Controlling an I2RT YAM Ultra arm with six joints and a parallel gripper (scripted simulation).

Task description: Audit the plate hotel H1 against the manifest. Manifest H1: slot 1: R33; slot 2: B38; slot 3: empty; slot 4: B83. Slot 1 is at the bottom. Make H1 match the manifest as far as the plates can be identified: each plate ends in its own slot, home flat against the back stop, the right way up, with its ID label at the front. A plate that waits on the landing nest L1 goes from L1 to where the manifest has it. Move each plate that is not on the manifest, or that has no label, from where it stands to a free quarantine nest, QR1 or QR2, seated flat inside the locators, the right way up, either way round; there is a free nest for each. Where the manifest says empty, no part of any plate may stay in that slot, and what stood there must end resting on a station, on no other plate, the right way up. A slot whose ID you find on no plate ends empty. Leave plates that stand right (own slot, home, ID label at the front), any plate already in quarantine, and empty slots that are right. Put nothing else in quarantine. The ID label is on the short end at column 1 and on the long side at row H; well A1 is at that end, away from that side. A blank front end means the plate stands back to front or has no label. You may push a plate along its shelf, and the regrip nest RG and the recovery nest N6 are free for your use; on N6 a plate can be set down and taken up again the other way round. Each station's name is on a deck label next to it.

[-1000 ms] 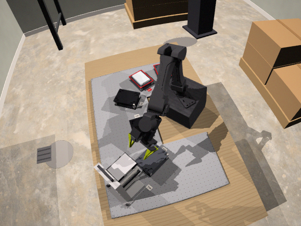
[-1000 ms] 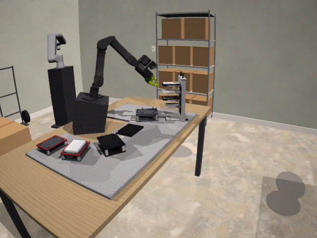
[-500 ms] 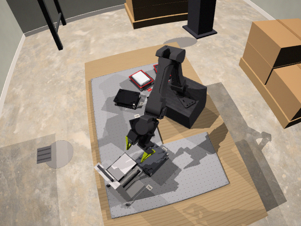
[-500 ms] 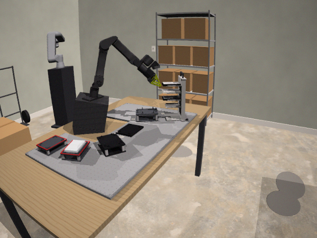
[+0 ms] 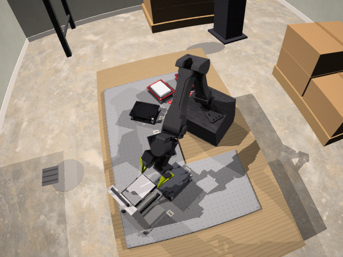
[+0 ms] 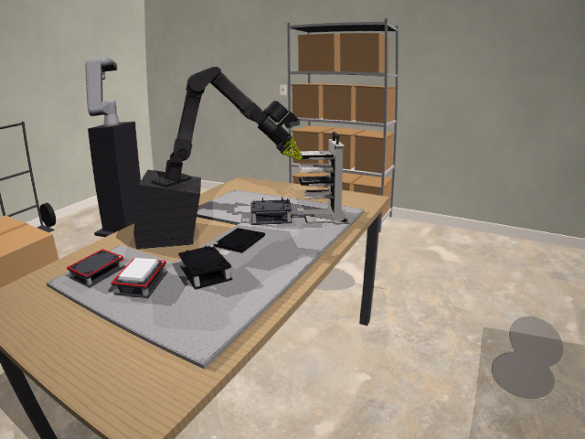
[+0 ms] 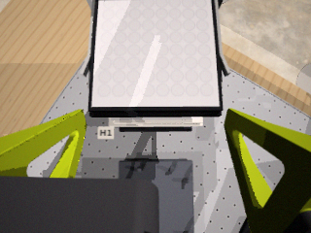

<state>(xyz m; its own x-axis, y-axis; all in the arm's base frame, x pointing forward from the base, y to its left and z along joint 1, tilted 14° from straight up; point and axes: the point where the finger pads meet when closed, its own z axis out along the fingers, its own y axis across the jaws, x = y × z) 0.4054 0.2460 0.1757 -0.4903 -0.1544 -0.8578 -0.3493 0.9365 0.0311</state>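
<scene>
On wooden table [image 6: 94,369], grey mat [image 6: 198,326]

The far end of the top plate [image 7: 155,53] in the plate hotel [image 6: 338,179] is cut off by the wrist picture's upper edge, and its dark front end shows no readable label. Beneath it only thin front strips of the lower plates [image 7: 155,122] show, so their IDs cannot be told. In the top view the arm [image 5: 177,105] covers most of the second red-framed nest [image 5: 177,76]. The small deck labels [image 5: 156,131] are perhaps station names, blurred in the top view, but the one by the hotel reads H1 in the wrist picture.
</scene>
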